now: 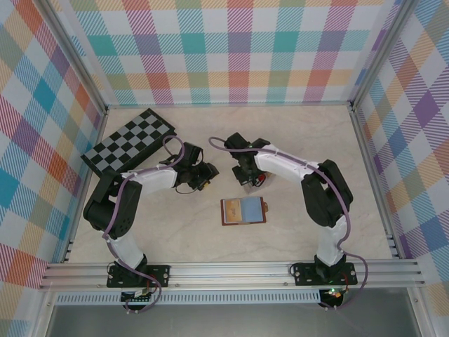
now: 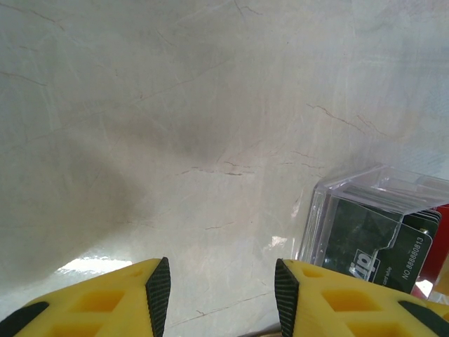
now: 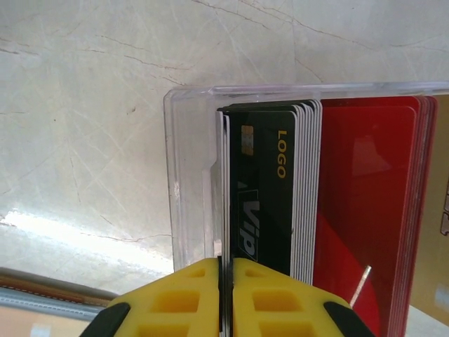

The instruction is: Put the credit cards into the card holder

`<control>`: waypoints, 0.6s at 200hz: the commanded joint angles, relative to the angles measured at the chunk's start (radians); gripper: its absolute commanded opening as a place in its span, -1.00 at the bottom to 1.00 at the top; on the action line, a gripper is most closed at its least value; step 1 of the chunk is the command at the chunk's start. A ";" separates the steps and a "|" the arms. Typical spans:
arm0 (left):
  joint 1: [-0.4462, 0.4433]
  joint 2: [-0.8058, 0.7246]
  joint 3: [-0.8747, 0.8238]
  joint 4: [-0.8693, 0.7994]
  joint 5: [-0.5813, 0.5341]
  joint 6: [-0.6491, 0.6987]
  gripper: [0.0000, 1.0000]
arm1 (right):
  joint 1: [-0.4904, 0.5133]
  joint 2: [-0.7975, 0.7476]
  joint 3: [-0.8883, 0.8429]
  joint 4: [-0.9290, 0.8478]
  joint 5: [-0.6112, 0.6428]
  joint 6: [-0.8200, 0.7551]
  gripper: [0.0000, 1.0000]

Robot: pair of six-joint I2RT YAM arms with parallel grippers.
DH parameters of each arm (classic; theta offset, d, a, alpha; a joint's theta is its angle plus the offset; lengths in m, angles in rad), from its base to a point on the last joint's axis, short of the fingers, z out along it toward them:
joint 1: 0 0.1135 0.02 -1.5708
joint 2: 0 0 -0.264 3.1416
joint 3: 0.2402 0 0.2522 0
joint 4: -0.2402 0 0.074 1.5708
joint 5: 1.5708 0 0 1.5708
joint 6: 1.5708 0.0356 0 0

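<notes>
Starting nearest the arm bases in the top view: the card holder (image 1: 243, 210) lies opened flat on the table (image 1: 309, 140), roughly mid-table, with a pale blue rectangle showing on its inside, though I can't tell if that's tucked in or just lying there. Just past it, at about 12 o'clock from the holder, the right end effector (image 3: 226, 270) is over the clear tray (image 3: 188, 175). In the wrist view it's clenched tight on the edge of a thin pale card or two at the 9 o'clock end of the stack. The rest of the credit cards (image 3: 266, 182) stand on edge inside that tray: a black one with gold lettering, a bunch of grey-white ones, then red ones toward 3 o'clock. The left end effector (image 2: 221, 288) is at around 10 o'clock from the holder, jaws apart with nothing between them, just bare table below, and the tray sits off at its 3 o'clock. Farthest back, at 10 o'clock, a checkerboard (image 1: 130, 144) lies flat near the wall.
</notes>
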 commanded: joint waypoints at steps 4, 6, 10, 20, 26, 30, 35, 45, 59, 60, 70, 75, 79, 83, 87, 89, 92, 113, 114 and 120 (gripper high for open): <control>0.015 -0.036 -0.001 0.010 0.013 0.024 -0.09 | -0.013 -0.093 0.026 -0.026 -0.045 0.032 -0.86; 0.015 -0.038 -0.001 0.012 0.013 0.026 -0.09 | -0.015 -0.100 0.026 -0.026 -0.045 0.034 -0.86; 0.015 -0.045 -0.001 0.014 0.015 0.029 -0.09 | -0.016 -0.114 0.022 -0.023 -0.047 0.035 -0.87; 0.015 -0.063 -0.003 0.019 0.017 0.037 -0.09 | -0.026 -0.149 0.011 -0.018 -0.061 0.042 -0.89; 0.015 -0.077 -0.006 0.025 0.016 0.043 -0.08 | -0.032 -0.175 0.007 -0.017 -0.071 0.052 -0.90; 0.015 -0.087 -0.009 0.029 0.018 0.044 -0.08 | -0.035 -0.194 0.002 -0.017 -0.080 0.058 -0.90; 0.015 -0.099 -0.013 0.038 0.020 0.045 -0.08 | -0.039 -0.217 -0.007 -0.005 -0.095 0.063 -0.90; 0.015 -0.123 -0.021 0.051 0.022 0.048 -0.04 | -0.050 -0.278 -0.040 0.033 -0.126 0.070 -0.90; 0.015 -0.157 -0.032 0.101 0.048 0.047 0.02 | -0.086 -0.337 -0.056 0.046 -0.204 0.099 -0.91; 0.015 -0.158 -0.034 0.105 0.050 0.047 0.02 | -0.089 -0.340 -0.057 0.048 -0.210 0.102 -0.91; 0.015 -0.176 -0.038 0.150 0.082 0.043 0.07 | -0.120 -0.381 -0.072 0.063 -0.277 0.122 -0.92; 0.015 -0.183 -0.042 0.179 0.105 0.038 0.10 | -0.139 -0.407 -0.086 0.083 -0.320 0.132 -0.92; 0.016 -0.188 -0.043 0.201 0.122 0.036 0.13 | -0.154 -0.426 -0.100 0.101 -0.361 0.142 -0.92; 0.016 -0.192 -0.043 0.220 0.139 0.033 0.15 | -0.168 -0.443 -0.115 0.122 -0.398 0.154 -0.91; 0.015 -0.195 -0.041 0.240 0.158 0.029 0.17 | -0.184 -0.462 -0.130 0.141 -0.431 0.169 -0.91; 0.015 -0.196 -0.040 0.252 0.166 0.026 0.18 | -0.192 -0.470 -0.137 0.149 -0.451 0.176 -0.91; 0.015 -0.198 -0.039 0.268 0.184 0.023 0.20 | -0.203 -0.481 -0.148 0.163 -0.478 0.185 -0.91; 0.014 -0.193 -0.033 0.411 0.284 -0.031 0.27 | -0.263 -0.523 -0.190 0.218 -0.622 0.248 -0.91; 0.013 -0.192 -0.033 0.418 0.289 -0.035 0.28 | -0.265 -0.525 -0.193 0.222 -0.626 0.251 -0.91; 0.014 -0.193 -0.032 0.452 0.308 -0.053 0.30 | -0.271 -0.537 -0.208 0.241 -0.647 0.263 -0.91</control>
